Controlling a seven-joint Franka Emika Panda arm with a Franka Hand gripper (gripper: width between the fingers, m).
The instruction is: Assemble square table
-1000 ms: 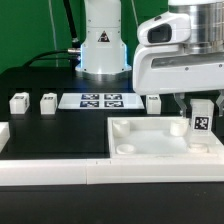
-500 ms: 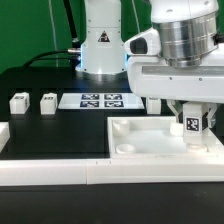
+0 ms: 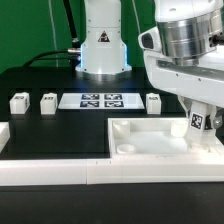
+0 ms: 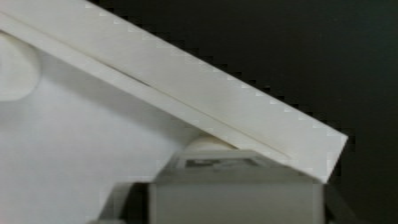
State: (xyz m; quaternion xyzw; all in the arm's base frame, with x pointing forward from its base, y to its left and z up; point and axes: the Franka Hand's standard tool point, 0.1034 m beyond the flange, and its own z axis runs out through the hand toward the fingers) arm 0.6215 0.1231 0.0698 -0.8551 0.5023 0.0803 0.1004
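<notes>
The square table top point(image 3: 140, 131), a white tray with a raised rim, lies at the front on the exterior view's right. My gripper point(image 3: 198, 120) is shut on a white tagged leg block point(image 3: 198, 125) and holds it tilted at the top's right corner, low over or on the tray. In the wrist view the leg block point(image 4: 231, 188) sits between my fingers, beside the top's rim point(image 4: 196, 90). Three more leg blocks stand on the black table: two on the left point(image 3: 18, 101) point(image 3: 48, 101) and one behind the top point(image 3: 153, 102).
The marker board point(image 3: 98, 100) lies in front of the robot base point(image 3: 102, 45). A long white rail point(image 3: 60, 173) runs along the front edge. A white piece point(image 3: 3, 133) sits at the exterior view's left edge.
My wrist has turned, and the held leg block has come down a little. The leg block behind the top shows fully again.
</notes>
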